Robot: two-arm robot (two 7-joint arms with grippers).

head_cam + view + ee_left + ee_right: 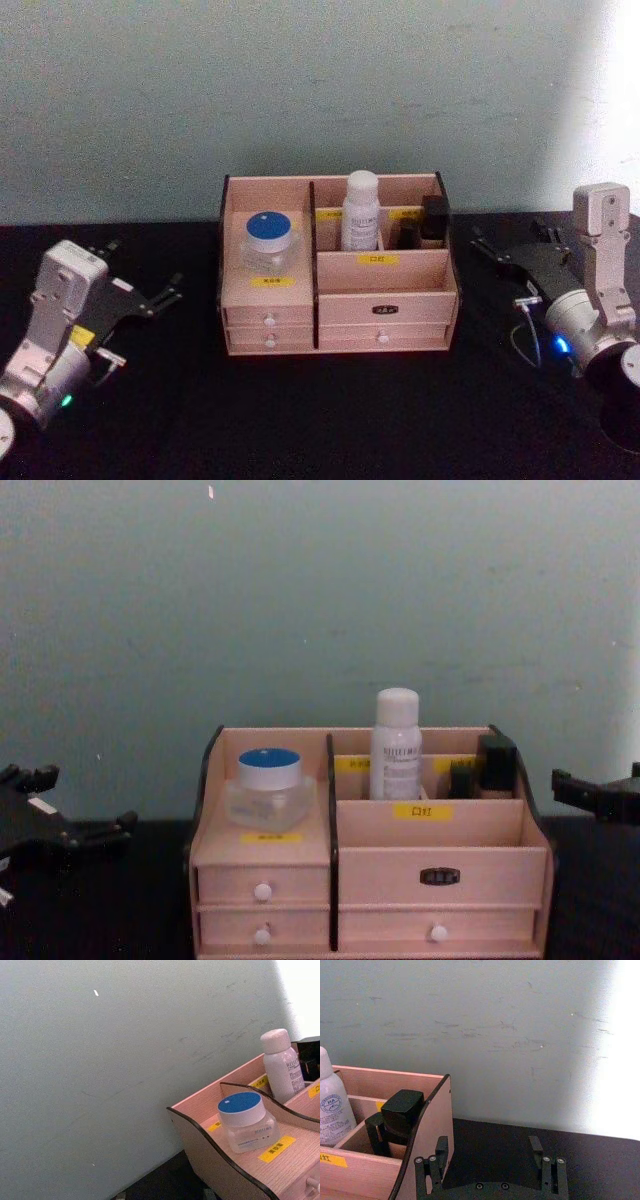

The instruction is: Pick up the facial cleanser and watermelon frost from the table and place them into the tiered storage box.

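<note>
Head view. The pale pinkish wooden tiered storage box [335,300], with black side edges, yellow labels and white-knobbed drawers, stands at the centre of the black table [330,420]. The facial cleanser [361,212], a tall slim white cylindrical bottle with a rounded cap, stands upright in a rear compartment at 12 o'clock. The watermelon frost [270,241], a squat clear plastic jar with a bright blue lid, sits in the compartment at 10 o'clock. A small dark bottle [434,220] occupies the rear cell at 2 o'clock.

The left gripper [140,296] lies near the table at 9 o'clock, fingers spread and empty; the right gripper [515,258] at 3 o'clock, likewise wide and empty.

Both items appear placed, so the task looks complete; nothing further seems called for beyond keeping the arms clear.

A plain pale green wall [300,90] closes the scene behind.
</note>
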